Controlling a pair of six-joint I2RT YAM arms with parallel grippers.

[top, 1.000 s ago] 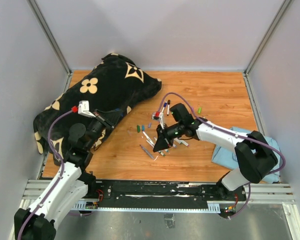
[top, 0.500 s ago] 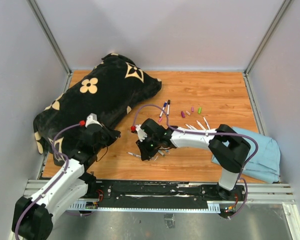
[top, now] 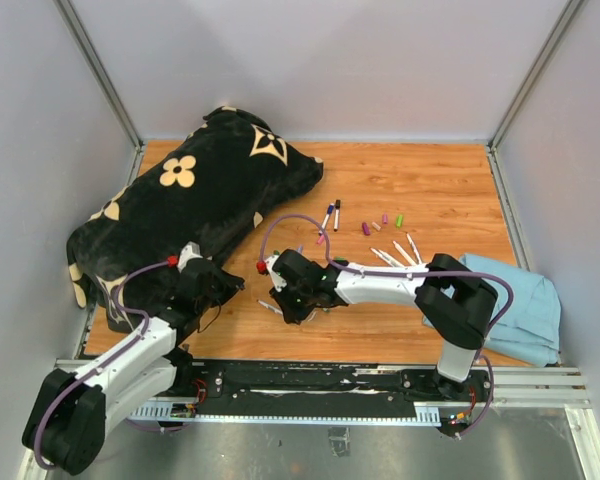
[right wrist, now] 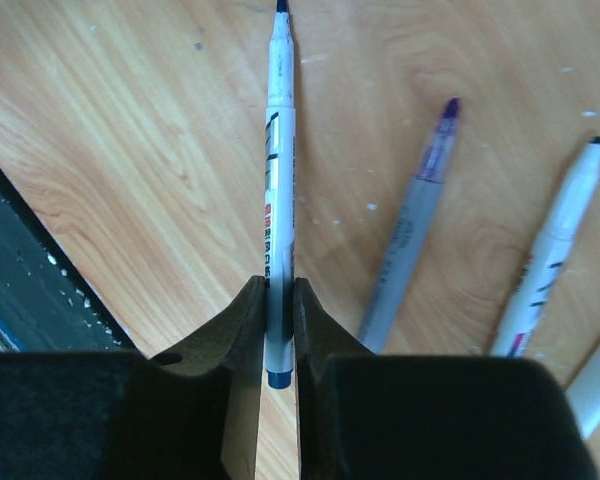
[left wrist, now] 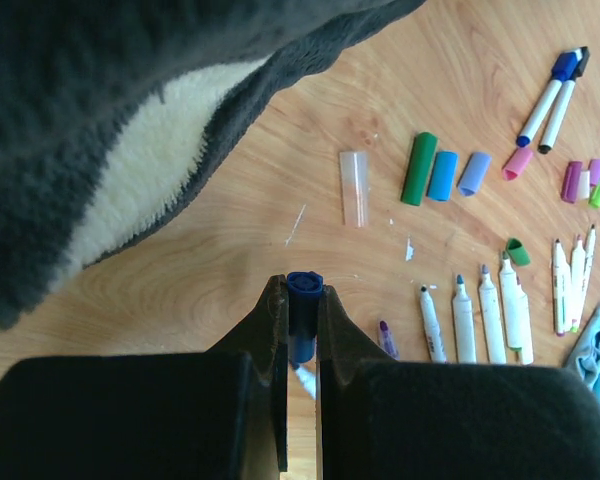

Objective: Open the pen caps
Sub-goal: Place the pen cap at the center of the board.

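left end effector (left wrist: pixel 300 292) clamped, right end effector (right wrist: pixel 278 290) clamped

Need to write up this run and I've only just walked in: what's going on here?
Two robot arms are uncapping markers on a wooden table. The left end effector is shut on a dark blue cap. The right end effector is shut on a bare-tipped pen barrel, apart from that cap. Several loose caps and uncapped markers lie on the table. Two pens farther back have caps on.
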